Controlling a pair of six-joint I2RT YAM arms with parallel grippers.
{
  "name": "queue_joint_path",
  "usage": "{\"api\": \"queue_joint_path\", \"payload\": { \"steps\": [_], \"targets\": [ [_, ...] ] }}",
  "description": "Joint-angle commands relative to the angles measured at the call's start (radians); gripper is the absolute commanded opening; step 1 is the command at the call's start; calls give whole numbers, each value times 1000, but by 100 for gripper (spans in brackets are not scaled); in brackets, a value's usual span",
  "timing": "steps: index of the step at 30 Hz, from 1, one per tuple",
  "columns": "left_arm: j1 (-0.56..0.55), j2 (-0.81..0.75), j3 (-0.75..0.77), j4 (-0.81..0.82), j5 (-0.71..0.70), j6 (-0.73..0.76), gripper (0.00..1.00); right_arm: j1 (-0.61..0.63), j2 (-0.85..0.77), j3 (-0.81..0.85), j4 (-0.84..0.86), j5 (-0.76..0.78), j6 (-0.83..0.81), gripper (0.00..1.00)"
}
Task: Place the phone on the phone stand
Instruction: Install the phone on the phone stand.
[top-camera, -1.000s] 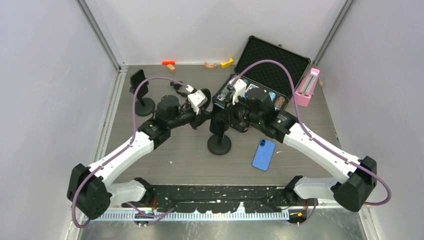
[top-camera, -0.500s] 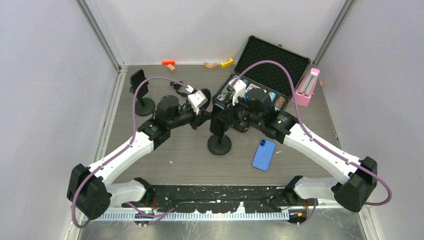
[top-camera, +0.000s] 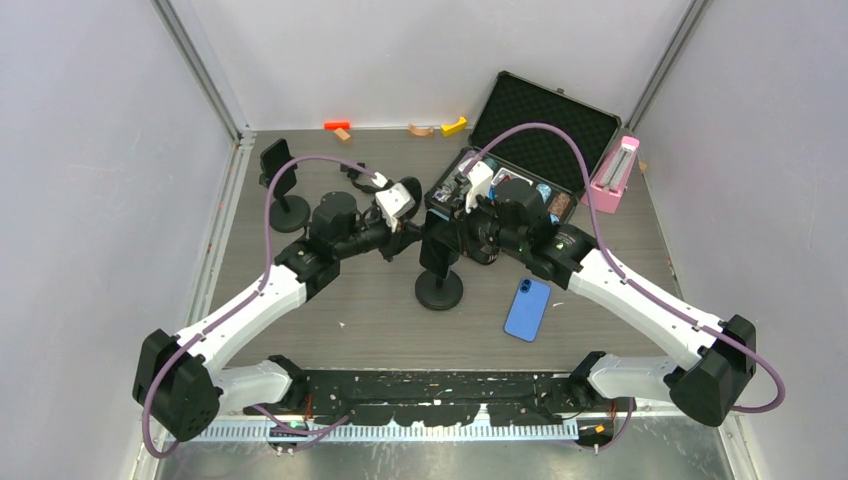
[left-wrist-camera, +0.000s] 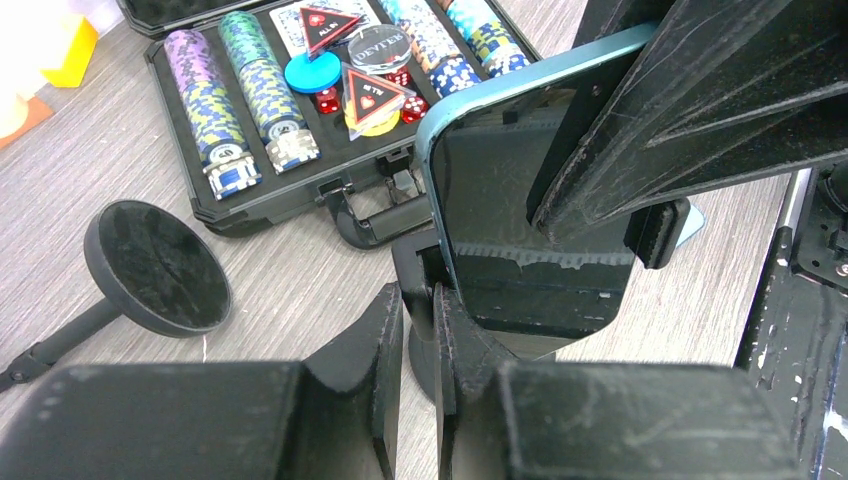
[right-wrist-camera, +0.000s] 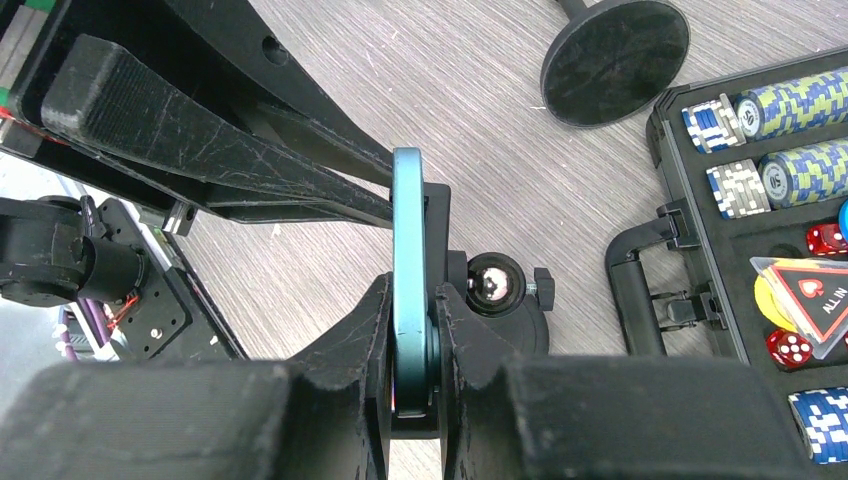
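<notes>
A teal-edged phone (right-wrist-camera: 408, 240) with a dark screen (left-wrist-camera: 530, 230) stands upright against the cradle of the black phone stand (top-camera: 439, 290) in the middle of the table. My right gripper (right-wrist-camera: 410, 330) is shut on the phone's edge, one finger on each face. My left gripper (left-wrist-camera: 420, 320) comes in from the left and is shut on the thin black side arm of the stand's cradle. In the top view the two grippers, left (top-camera: 418, 238) and right (top-camera: 447, 240), meet over the stand. The stand's ball joint (right-wrist-camera: 495, 280) shows behind the phone.
A blue phone (top-camera: 527, 309) lies flat to the right of the stand. An open black case of poker chips (top-camera: 530, 140) sits at the back right, with a pink object (top-camera: 613, 175) beside it. A second black stand (top-camera: 280, 185) is at the back left. Small blocks (top-camera: 337, 125) lie along the back wall.
</notes>
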Motion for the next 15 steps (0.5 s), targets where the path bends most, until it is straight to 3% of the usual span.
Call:
{"api": "queue_joint_path", "payload": {
  "steps": [1, 15],
  "targets": [
    [-16, -42, -27, -130, 159, 42, 10, -62, 40, -55, -130, 310, -132, 0],
    [0, -67, -33, -168, 235, 42, 18, -63, 36, -73, -125, 298, -129, 0]
  ]
}}
